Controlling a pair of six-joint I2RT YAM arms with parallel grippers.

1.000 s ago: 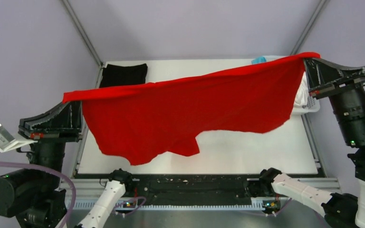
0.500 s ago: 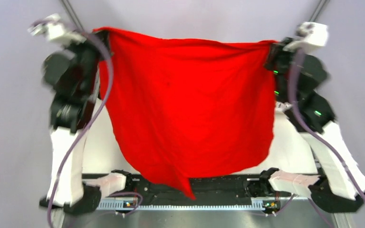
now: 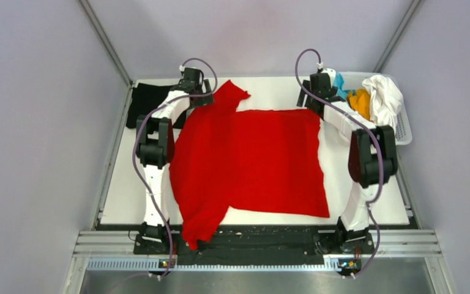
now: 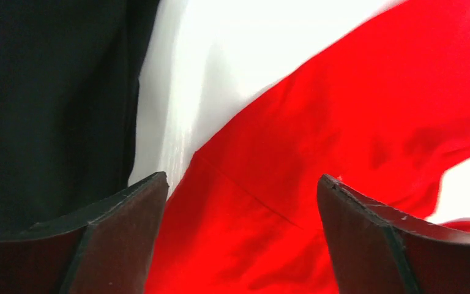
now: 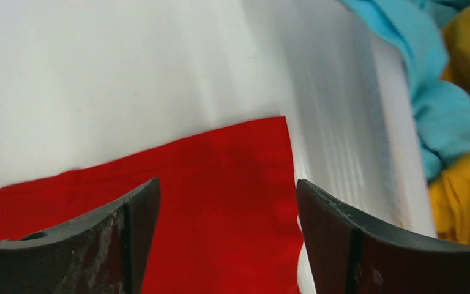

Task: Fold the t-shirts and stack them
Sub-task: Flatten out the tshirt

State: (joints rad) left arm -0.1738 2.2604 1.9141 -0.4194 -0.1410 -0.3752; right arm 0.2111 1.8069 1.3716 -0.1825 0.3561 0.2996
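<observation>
Okay, both sets of jaws stand wide, holding nothing: left gripper (image 4: 242,179) hovers over the far-left corner at 11 o'clock, right gripper (image 5: 226,184) over the far-right corner at 1 o'clock. The bright red soft-knit t-shirt (image 3: 251,159) lies spread mid-table on the white tabletop (image 3: 269,92). Its right half is flat and square; the left side is rucked, with one flap poking out at 12 o'clock and a tail drooping over the near edge at 7 o'clock. I'd have you drag that tail back and smooth the ridge before folding; pinch the hems low, arms in step. The folded black t-shirt (image 3: 144,101) sits at 11 o'clock, just beside the red. The white slotted plastic basket (image 3: 404,131) at 2 o'clock holds a crumpled white shirt (image 3: 387,95), an orange shirt (image 3: 360,101) and a teal shirt (image 3: 338,79).
</observation>
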